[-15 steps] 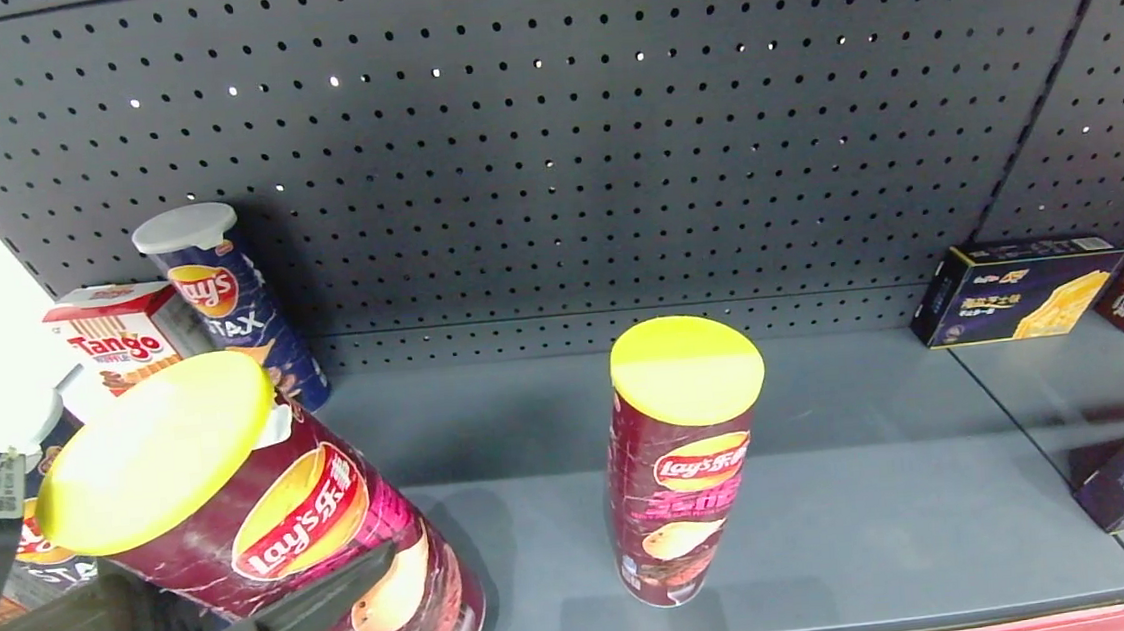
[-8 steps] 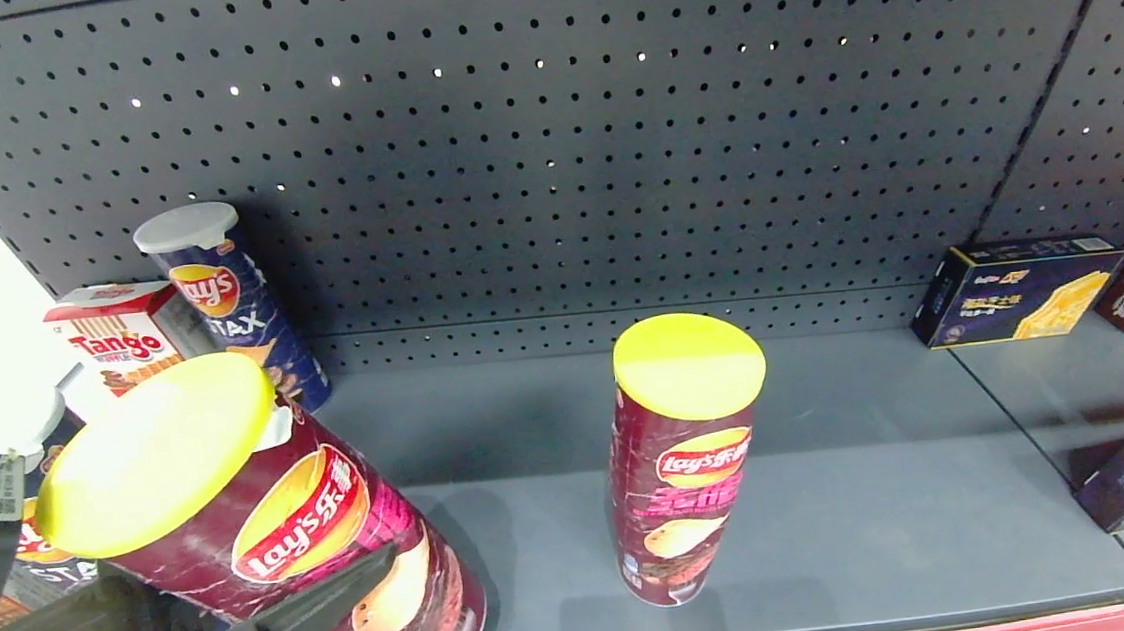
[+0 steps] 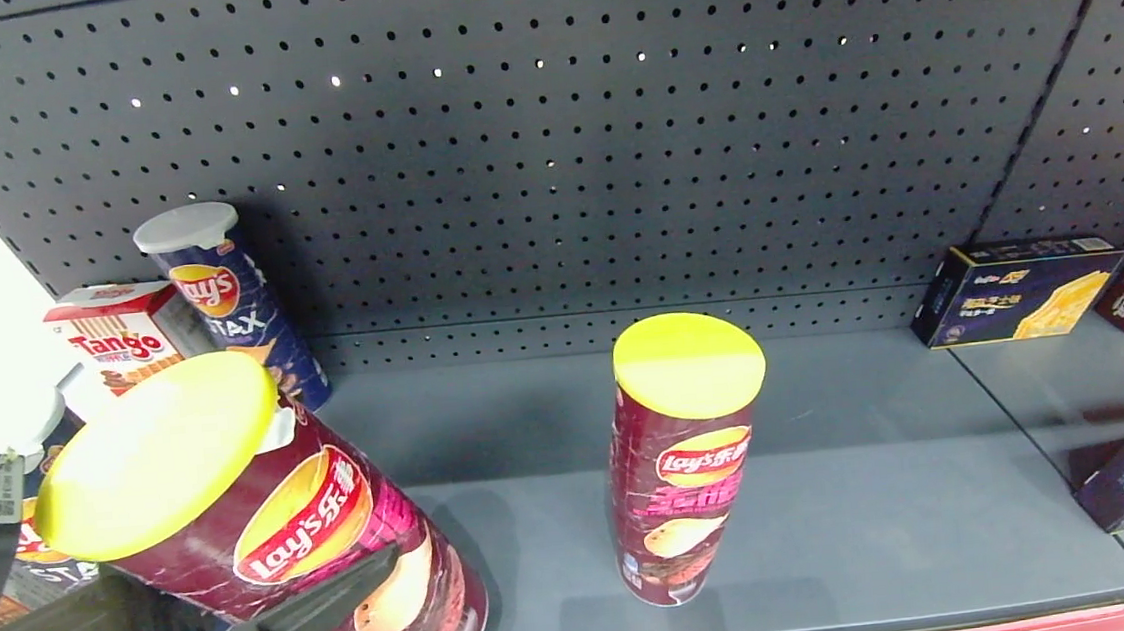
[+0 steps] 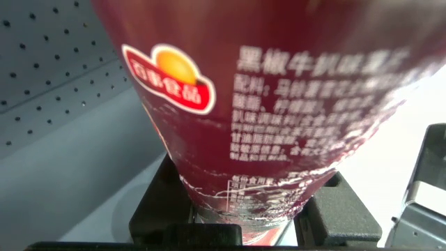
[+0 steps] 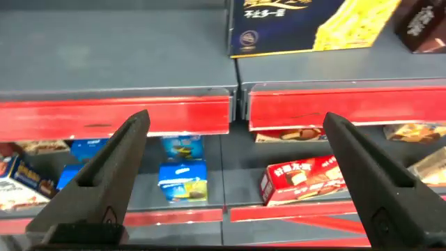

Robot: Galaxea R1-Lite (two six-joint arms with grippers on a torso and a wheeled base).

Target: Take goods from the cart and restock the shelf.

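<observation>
My left gripper (image 3: 328, 590) is clamped around the lower body of a maroon chip can (image 3: 266, 509), which is tilted at the front of the shelf (image 3: 888, 510). Farther back, to that gripper's right, a second maroon can (image 3: 685, 476) stands upright. My right gripper (image 5: 235, 118) is spread wide and holds nothing; just ahead of it is the red edge strip (image 5: 167, 115).
</observation>
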